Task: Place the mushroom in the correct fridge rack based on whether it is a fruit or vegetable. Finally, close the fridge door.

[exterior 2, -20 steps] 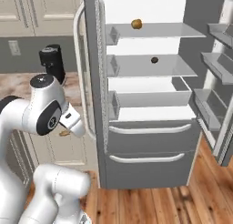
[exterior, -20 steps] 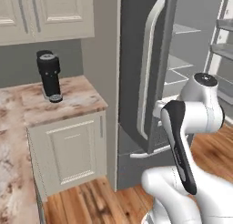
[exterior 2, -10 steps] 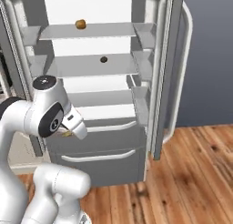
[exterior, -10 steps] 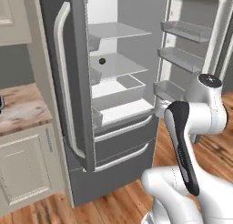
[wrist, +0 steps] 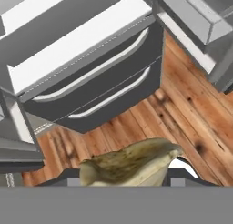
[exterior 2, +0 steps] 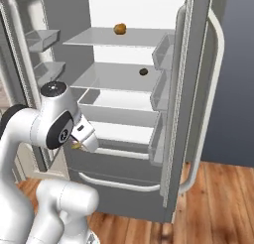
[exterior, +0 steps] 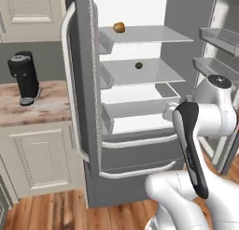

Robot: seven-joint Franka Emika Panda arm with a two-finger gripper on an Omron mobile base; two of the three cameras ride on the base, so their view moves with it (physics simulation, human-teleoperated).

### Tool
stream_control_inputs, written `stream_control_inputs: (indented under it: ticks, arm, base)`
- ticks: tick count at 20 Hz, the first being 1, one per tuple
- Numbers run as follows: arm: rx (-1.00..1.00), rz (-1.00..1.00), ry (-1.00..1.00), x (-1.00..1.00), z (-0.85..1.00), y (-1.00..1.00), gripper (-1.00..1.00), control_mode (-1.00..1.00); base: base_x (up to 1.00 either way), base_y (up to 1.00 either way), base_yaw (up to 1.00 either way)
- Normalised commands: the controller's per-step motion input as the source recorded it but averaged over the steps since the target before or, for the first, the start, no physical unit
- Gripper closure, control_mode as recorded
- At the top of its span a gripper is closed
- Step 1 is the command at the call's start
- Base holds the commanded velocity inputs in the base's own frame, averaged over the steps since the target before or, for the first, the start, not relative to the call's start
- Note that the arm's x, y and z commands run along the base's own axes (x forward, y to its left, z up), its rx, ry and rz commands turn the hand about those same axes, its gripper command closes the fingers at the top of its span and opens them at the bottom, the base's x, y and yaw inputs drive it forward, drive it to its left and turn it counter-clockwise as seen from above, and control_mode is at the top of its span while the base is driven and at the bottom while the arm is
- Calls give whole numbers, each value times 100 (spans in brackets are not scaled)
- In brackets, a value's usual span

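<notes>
1. The mushroom [wrist: 132, 166] sits clamped in the pincer [exterior 2: 79, 144], low before the open fridge's drawers.
2. Lift well above the lower shelves, then set it on the fridge rack [exterior 2: 144, 37], beside the orange-brown item [exterior 2: 119, 29].

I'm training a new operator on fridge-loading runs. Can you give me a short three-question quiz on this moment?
1. True or false: the gripper is shut on the mushroom.
2. Which item lies on the fridge rack? A: an orange-brown round item; B: a small dark ball; C: nothing.
3. Fill in: the coffee machine stands on the ______ beside the fridge.

Key:
1. True: the hand view shows the mushroom clamped at the fingertips.
2. A: the dark ball sits one shelf lower.
3. Counter.
</notes>
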Motion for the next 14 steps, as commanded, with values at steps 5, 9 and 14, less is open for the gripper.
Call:
stream_control_inputs:
  ticks: [5,9,14]
  arm:
    - [0,0,0,0,0,0,100,100]
    - [0,0,0,0,0,0,100,100]
    - [0,0,0,0,0,0,100,100]
  base:
    - [42,-2,23]
    - [63,0,11]
    - [78,0,4]
